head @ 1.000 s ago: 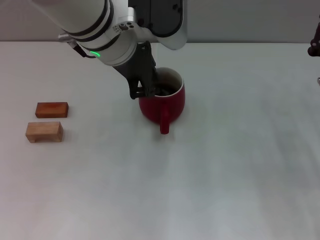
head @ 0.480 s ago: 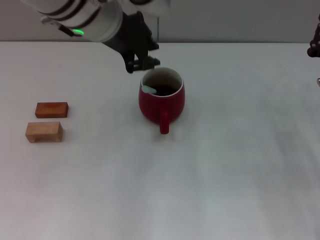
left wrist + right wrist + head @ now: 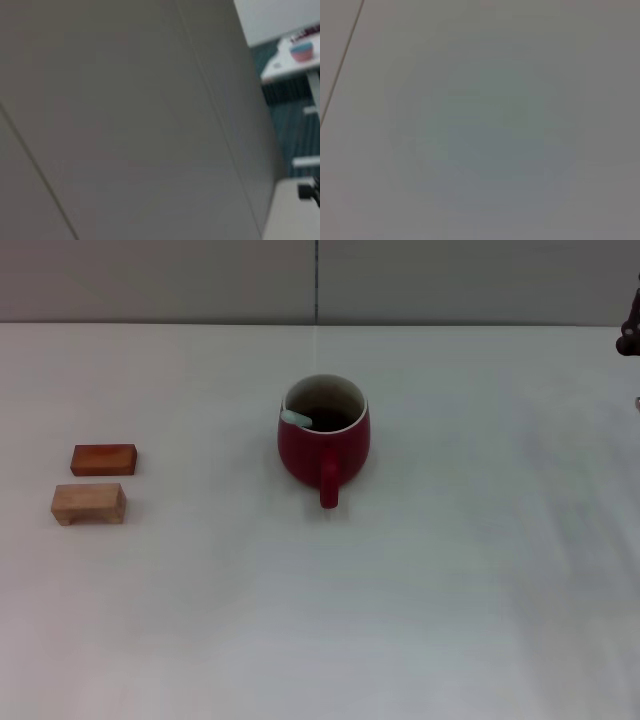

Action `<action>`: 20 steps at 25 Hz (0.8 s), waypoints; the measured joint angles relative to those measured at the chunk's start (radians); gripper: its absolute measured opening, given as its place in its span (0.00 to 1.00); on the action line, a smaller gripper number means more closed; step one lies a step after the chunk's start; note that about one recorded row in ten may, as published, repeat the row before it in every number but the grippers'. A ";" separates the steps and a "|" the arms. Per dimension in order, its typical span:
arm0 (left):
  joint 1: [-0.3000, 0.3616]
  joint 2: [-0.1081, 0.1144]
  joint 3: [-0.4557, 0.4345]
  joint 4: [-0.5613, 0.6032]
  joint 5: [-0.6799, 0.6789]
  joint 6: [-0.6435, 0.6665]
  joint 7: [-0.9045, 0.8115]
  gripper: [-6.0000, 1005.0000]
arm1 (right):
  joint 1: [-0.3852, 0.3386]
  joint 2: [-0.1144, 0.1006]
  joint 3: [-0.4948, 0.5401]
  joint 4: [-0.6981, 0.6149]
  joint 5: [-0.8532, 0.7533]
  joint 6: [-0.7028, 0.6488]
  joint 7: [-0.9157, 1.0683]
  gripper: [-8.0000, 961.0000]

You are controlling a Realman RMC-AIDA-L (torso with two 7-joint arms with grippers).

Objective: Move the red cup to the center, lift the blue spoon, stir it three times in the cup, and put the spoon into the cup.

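The red cup (image 3: 324, 445) stands upright near the middle of the white table (image 3: 450, 570), its loop handle pointing toward me. The blue spoon (image 3: 296, 419) rests inside it, with only the pale end of its handle showing against the cup's left inner rim. Nothing is touching the cup or the spoon. My left gripper is out of every view; the left wrist view shows mostly a grey wall. A dark part of my right gripper (image 3: 630, 332) shows at the far right edge of the head view, well away from the cup. The right wrist view holds only a plain grey surface.
Two small wooden blocks lie at the left of the table, a reddish one (image 3: 103, 459) behind a paler one (image 3: 89, 503). A grey wall runs along the table's far edge.
My left arm let go of the spoon in the cup, rose back and to the left, and has left the head view. The cup and blocks have stayed in place.
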State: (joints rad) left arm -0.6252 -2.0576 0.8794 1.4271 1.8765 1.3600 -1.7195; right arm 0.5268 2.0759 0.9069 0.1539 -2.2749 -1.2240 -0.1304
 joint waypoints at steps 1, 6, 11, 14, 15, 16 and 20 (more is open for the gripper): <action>0.016 0.000 -0.045 -0.036 -0.072 -0.012 0.029 0.29 | 0.000 0.000 0.001 -0.001 0.000 0.000 0.000 0.01; 0.069 0.003 -0.233 -0.267 -0.425 -0.058 0.158 0.29 | 0.002 0.000 0.005 -0.003 0.000 0.002 0.000 0.01; 0.094 0.003 -0.371 -0.463 -0.582 -0.093 0.316 0.29 | 0.002 0.000 0.008 -0.006 0.004 0.003 0.000 0.01; 0.116 0.001 -0.388 -0.536 -0.645 -0.111 0.424 0.29 | -0.001 0.000 0.009 -0.007 0.006 0.003 0.000 0.01; 0.126 0.001 -0.389 -0.573 -0.687 -0.111 0.479 0.29 | -0.002 0.000 0.009 -0.007 0.007 0.003 0.000 0.01; 0.126 0.001 -0.389 -0.573 -0.687 -0.111 0.479 0.29 | -0.003 0.000 0.009 -0.007 0.007 0.003 0.000 0.01; 0.157 -0.001 -0.384 -0.741 -0.841 -0.100 0.700 0.27 | -0.005 0.000 0.010 -0.007 0.007 0.003 0.000 0.01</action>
State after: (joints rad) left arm -0.4683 -2.0582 0.4955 0.6864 1.0355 1.2597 -1.0193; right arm 0.5217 2.0754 0.9171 0.1470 -2.2675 -1.2209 -0.1304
